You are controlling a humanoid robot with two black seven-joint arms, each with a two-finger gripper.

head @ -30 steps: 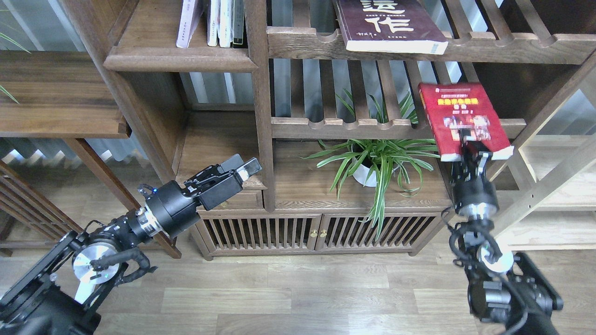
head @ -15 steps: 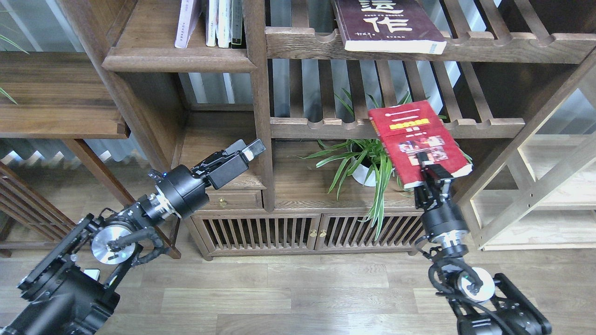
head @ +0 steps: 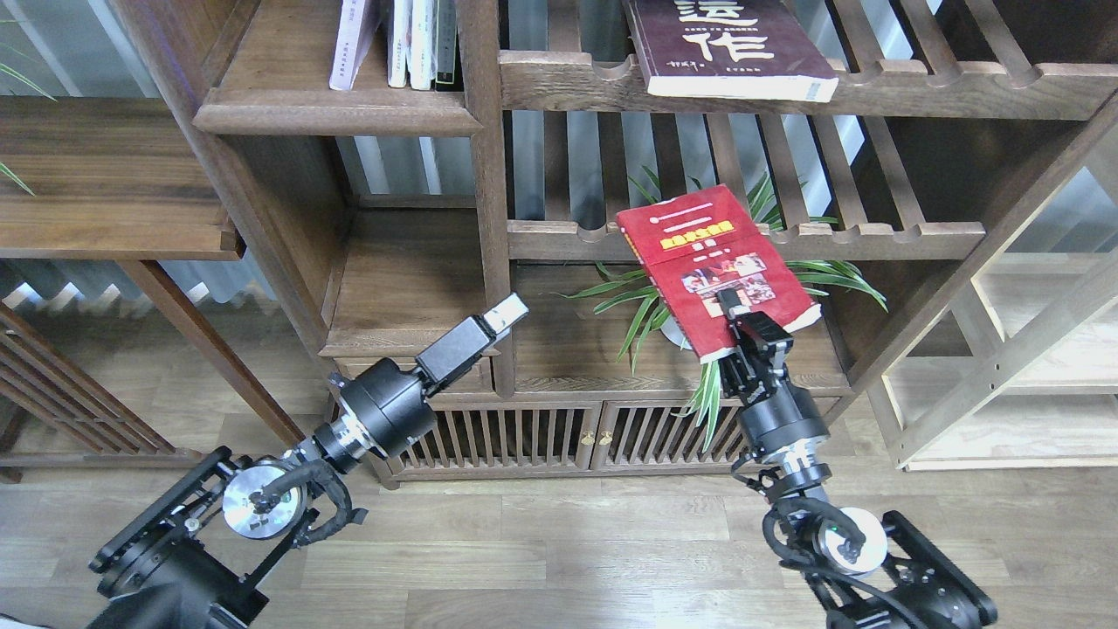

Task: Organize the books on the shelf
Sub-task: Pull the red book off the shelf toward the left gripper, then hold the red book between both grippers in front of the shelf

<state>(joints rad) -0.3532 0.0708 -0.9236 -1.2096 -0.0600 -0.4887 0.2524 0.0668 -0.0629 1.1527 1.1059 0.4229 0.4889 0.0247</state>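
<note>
My right gripper (head: 741, 316) is shut on the lower edge of the red book (head: 712, 258). It holds the book tilted in the air in front of the middle slatted rack and the plant. The pale white-lavender book (head: 351, 44) stands on the solid dark-brown shelf (head: 336, 114) at the upper left. The larger maroon book (head: 729, 44) lies flat on the upper slatted rack. My left gripper (head: 505, 314) is empty and points up and to the right by the bookcase's central post. Its fingers show as one block.
Slim white- and black-spined books (head: 424, 44) stand beside the lavender one. A potted green plant (head: 672, 328) sits on the low cabinet (head: 524, 437) behind the red book. A vertical post (head: 489, 218) divides the bookcase. A lighter wooden frame (head: 1004, 367) stands at the right.
My right gripper has carried the red book leftward and down from the right end of the middle rack to in front of the plant. My left arm has moved right and lower.
</note>
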